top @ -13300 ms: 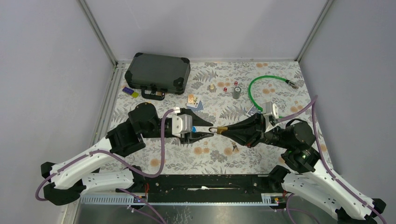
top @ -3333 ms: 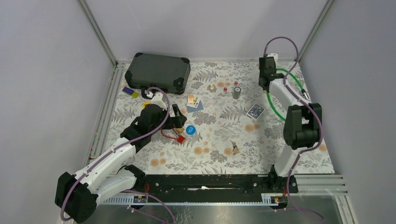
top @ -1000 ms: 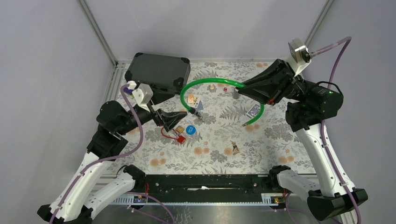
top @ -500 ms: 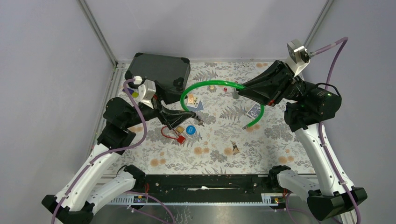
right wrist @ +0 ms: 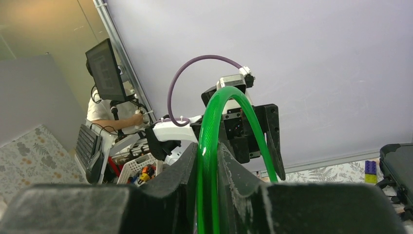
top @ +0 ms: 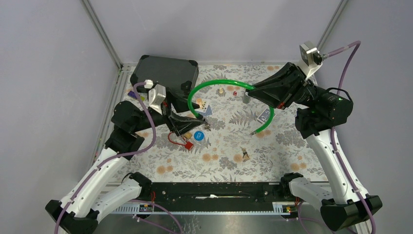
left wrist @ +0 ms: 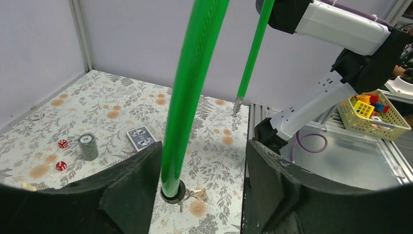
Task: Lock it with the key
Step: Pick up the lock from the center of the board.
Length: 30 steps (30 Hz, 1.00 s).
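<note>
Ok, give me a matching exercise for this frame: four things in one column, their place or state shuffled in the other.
1. green cable
2. black case
3. left hand
4. right hand

A. far left corner of the table
B. shut on the green cable
C. arched above the table
D. open, straddling the cable's end

Pairs: 1-C, 2-A, 3-D, 4-B.
</note>
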Available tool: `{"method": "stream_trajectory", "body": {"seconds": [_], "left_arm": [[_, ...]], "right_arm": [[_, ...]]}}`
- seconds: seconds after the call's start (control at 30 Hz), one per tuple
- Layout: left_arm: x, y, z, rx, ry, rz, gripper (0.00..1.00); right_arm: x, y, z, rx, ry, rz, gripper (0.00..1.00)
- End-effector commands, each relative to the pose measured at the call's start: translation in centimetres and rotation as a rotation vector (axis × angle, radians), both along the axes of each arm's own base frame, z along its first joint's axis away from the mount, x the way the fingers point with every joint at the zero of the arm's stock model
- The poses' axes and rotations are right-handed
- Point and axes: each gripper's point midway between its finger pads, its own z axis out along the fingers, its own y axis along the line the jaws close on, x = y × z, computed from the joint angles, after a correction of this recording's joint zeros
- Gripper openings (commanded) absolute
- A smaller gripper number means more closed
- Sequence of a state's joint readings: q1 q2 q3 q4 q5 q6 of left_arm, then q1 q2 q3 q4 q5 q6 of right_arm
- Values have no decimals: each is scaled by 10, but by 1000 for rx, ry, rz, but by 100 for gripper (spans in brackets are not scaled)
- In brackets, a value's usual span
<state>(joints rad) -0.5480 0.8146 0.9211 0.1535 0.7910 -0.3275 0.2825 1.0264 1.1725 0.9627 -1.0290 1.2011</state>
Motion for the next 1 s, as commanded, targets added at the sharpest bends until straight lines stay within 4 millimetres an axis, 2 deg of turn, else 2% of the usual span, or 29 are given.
{"method": "stream_trajectory", "body": {"seconds": [0.0, 0.13, 0.3, 0.43, 0.57, 0.63, 0.77, 0.83, 0.97], "left_arm": [[-9, -3, 10, -18, -52, -65, 64], [-12, -4, 8, -8, -51, -94, 56], [-11, -6, 6, -3, -42, -105, 37], [-10, -7, 7, -5, -39, -101, 32], [-5, -6, 8, -14, -23, -74, 8], [-2, -5, 8, -21, -16, -53, 2], [8, -1, 9, -40, 17, 23, 0], [11, 1, 9, -44, 17, 49, 0], [30, 11, 10, -56, 45, 188, 0]], "right_arm": [[-16, -10, 25, 99, -108, -48, 0], [-14, -11, 26, 109, -104, -69, 0], [-14, -12, 27, 111, -112, -87, 0], [-12, -12, 26, 109, -107, -95, 0], [-11, -12, 24, 109, -106, -108, 0], [-10, -13, 23, 111, -107, -118, 0], [-5, -13, 18, 102, -101, -147, 0], [2, -11, 14, 75, -64, -160, 0], [19, -8, -1, 29, 9, -204, 0]]}}
